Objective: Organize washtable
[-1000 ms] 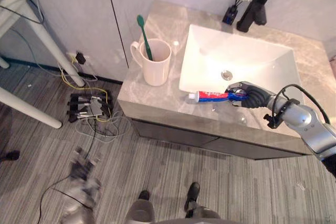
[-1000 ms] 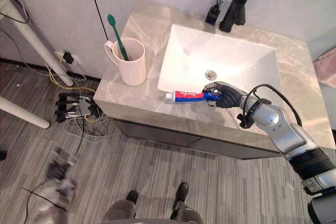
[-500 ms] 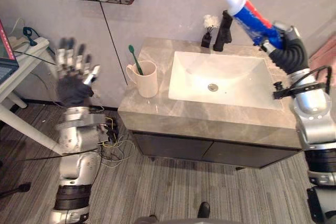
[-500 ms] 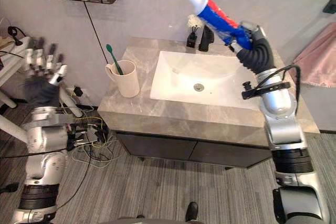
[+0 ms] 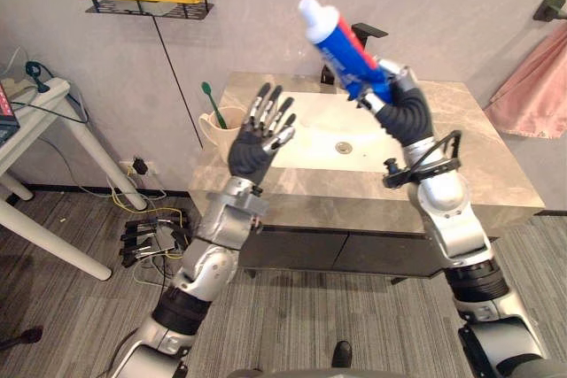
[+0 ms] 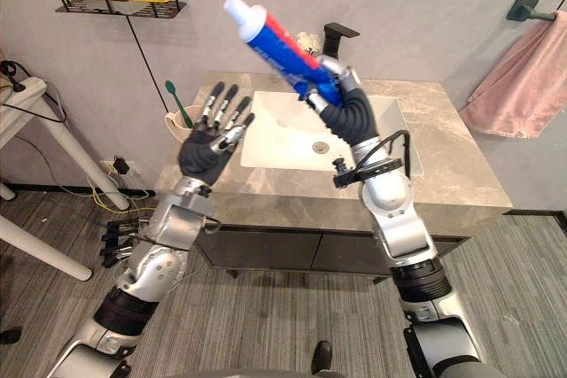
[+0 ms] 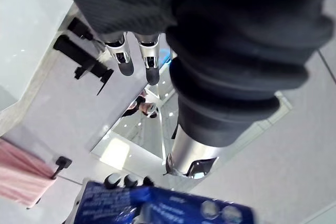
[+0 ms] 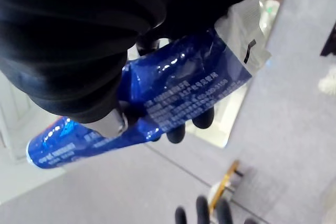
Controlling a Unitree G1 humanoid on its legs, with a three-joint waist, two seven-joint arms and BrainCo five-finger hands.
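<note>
I see my right hand (image 5: 383, 86) up high over the sink (image 5: 321, 126), its fingers curled round the blue tail of the toothpaste (image 5: 337, 37), with the white cap pointing up and left. My left hand (image 5: 255, 139) is up on the left, well apart from the tube, fingers straight and spread, holding nothing. Beyond it, partly hidden, stands what looks like a cup (image 5: 215, 126) with a green toothbrush (image 5: 209, 99).

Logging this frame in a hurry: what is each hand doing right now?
Left hand: open, fingers spread, holding nothing.
Right hand: shut on the toothpaste, raised above the sink.
</note>
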